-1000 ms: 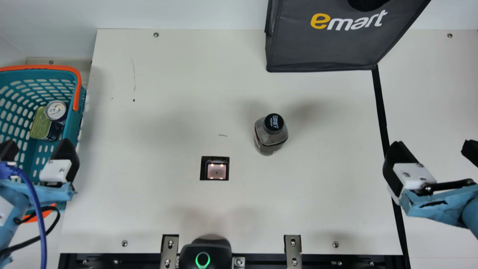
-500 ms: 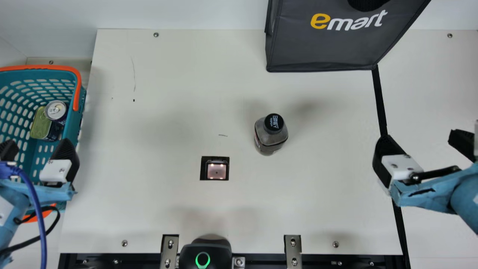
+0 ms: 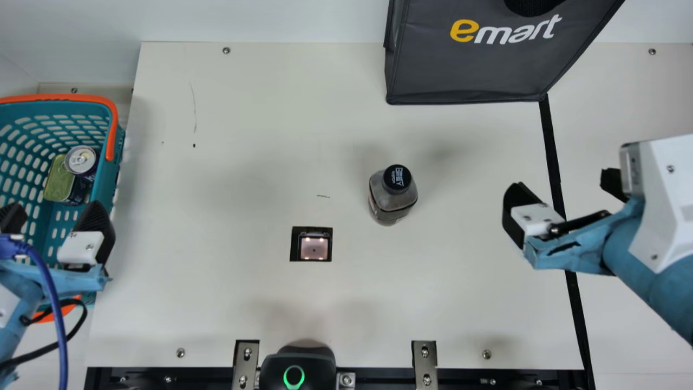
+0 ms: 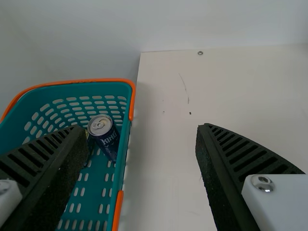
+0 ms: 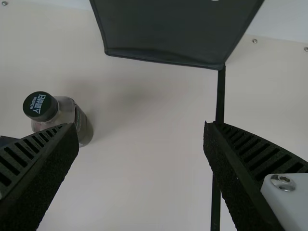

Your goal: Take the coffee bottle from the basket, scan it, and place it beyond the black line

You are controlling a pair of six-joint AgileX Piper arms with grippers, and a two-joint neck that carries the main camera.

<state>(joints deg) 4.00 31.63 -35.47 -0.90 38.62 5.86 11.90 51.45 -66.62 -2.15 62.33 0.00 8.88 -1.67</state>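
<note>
Far left in the main view: teal basket (image 3: 103,184) with orange handle (image 3: 112,124), standing at the left side of the white board (image 3: 216,303). Inside, a drink can (image 3: 81,161) with silver top, upright, right next to a flat tin (image 3: 58,181) with a greenish-gold lid. Left gripper (image 3: 54,210) at the near part of the basket, fingers spread, nothing between them; left wrist view agrees, wide gap, the can seen past one finger. Blue cable (image 3: 54,303) runs along that arm, black cable (image 3: 70,338) loops beside it. Next, at the front edge, a metal bracket (image 3: 246,364), then a black device (image 3: 303,360) with a lit green ring (image 3: 293,377). Farther in on the board, a small square scanner window (image 3: 314,248), lit, in a black surround. Coffee bottle (image 3: 392,203) to the right of the scanner and a bit farther back, upright, black cap (image 3: 397,177) on, out of the basket, on the scanner side of the black line, not past it. Second metal bracket (image 3: 424,364) at the front edge. Dark grey bag (image 3: 465,70) at the back, its near right corner at the end of the black line (image 3: 552,151), which runs from there to the front. Right gripper (image 3: 566,187) across that line, one finger each side of it in the main view, fingers wide apart, holding nothing, apart from the bottle. Right wrist view: same wide gap, bottle seen beyond one finger, line by the other.
</note>
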